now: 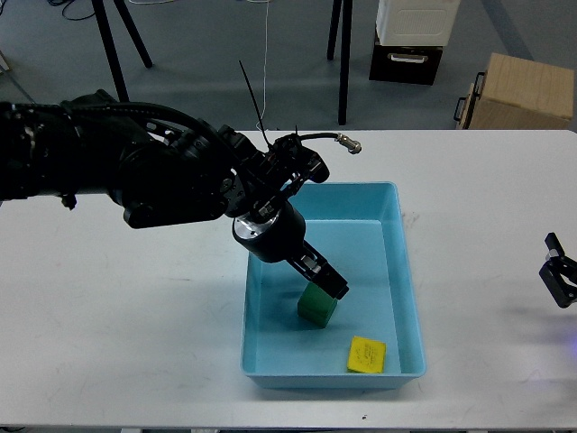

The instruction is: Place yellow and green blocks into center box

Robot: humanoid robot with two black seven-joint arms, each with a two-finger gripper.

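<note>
A light blue box (406,298) stands in the middle of the white table. Inside it a green block (315,308) lies near the centre and a yellow block (366,354) lies flat at the front right. My left gripper (326,277) reaches into the box just above the green block, holds nothing and looks open, though its dark fingers are hard to separate. My right gripper (559,275) shows only at the right edge of the table, small and dark.
A wooden cabinet (521,92) and a black-and-white case (407,41) stand on the floor behind the table. Black stand legs (343,59) rise behind the far table edge. My left arm (135,176) covers the table's left middle.
</note>
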